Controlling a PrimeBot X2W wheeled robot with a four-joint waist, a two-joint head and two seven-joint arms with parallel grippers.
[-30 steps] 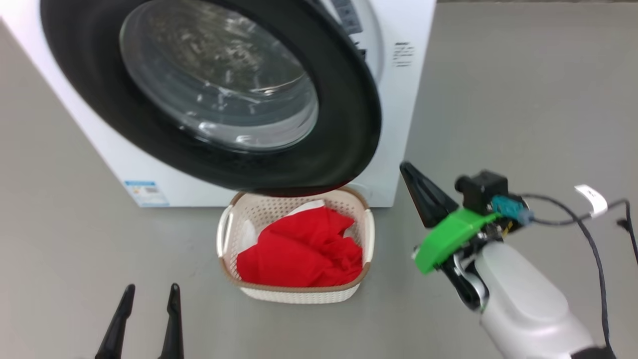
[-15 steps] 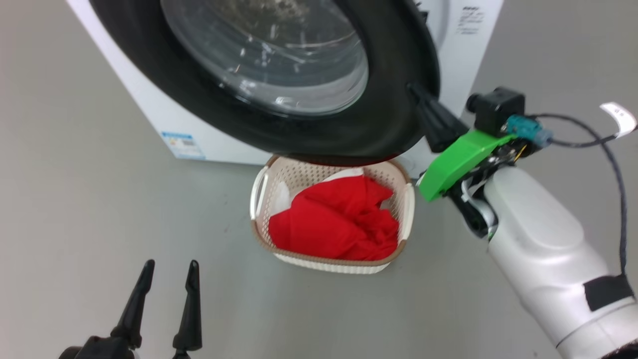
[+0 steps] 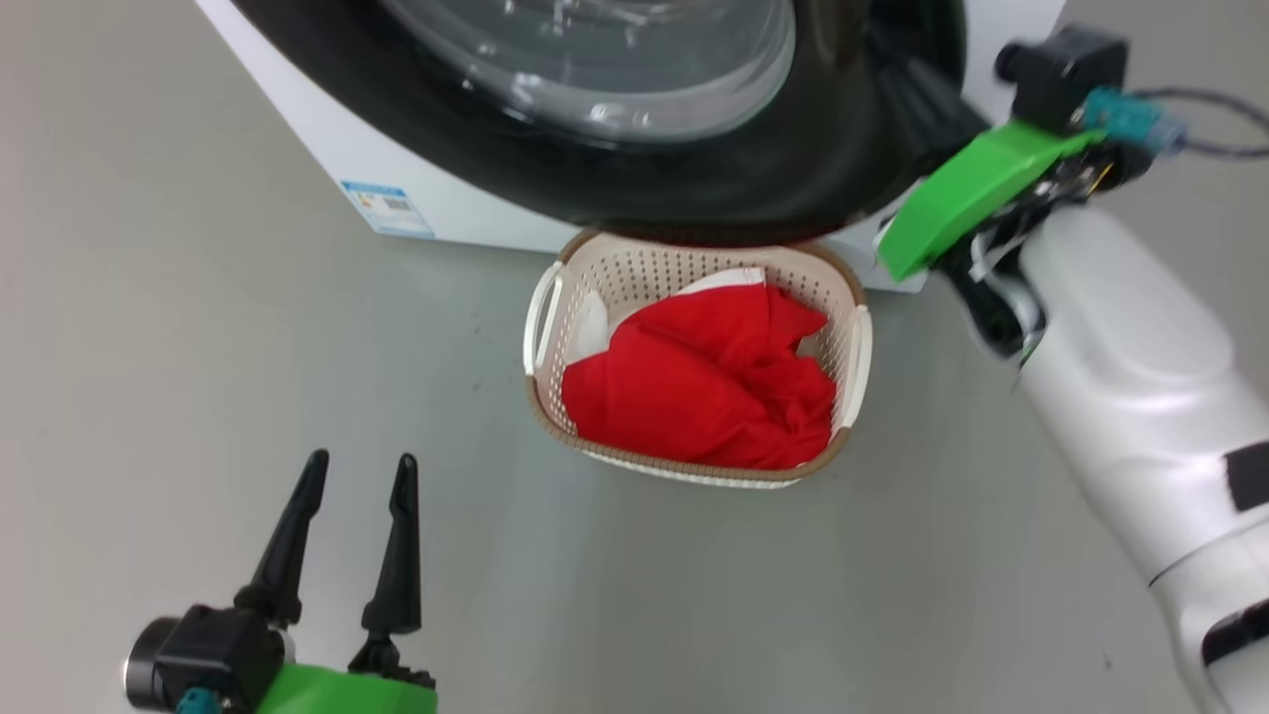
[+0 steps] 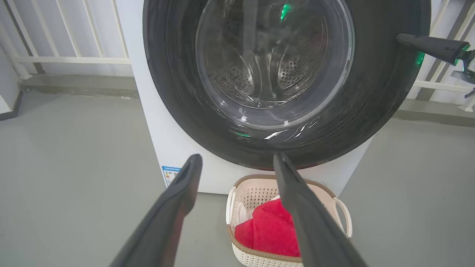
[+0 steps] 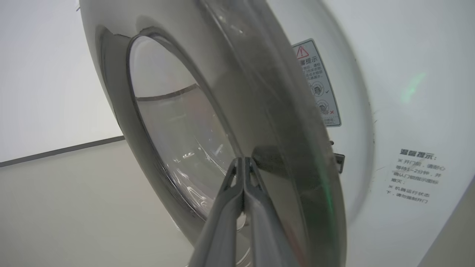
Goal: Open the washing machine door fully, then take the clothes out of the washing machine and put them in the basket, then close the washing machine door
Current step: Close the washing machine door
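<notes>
The washing machine door [image 3: 694,188], black-rimmed with a clear glass bowl, hangs over the basket [image 3: 644,283] in front of the white washing machine [image 3: 347,139]. The red clothes [image 3: 694,397] fill the basket. My right gripper [image 5: 243,160] is shut, with nothing in it, its tips against the door's [image 5: 267,111] outer rim on the free side. The door stands slightly off the machine's front [image 5: 400,92]. In the left wrist view my left gripper [image 4: 237,159] is open and low, facing the door [image 4: 371,92], the basket [image 4: 256,193] and the clothes [image 4: 267,230]. Through the glass the steel drum [image 4: 293,74] looks bare.
Grey floor [image 3: 198,347] surrounds the basket and machine. A white railing [image 4: 66,59] and a low kerb run behind the machine. My right forearm [image 3: 1130,357] reaches in from the right, close to the basket's right handle. A cable [image 3: 1219,149] trails from its wrist.
The head camera has tilted down and shifted the whole picture. My shut right gripper has gone forward to the door's rim. The left gripper stays open.
</notes>
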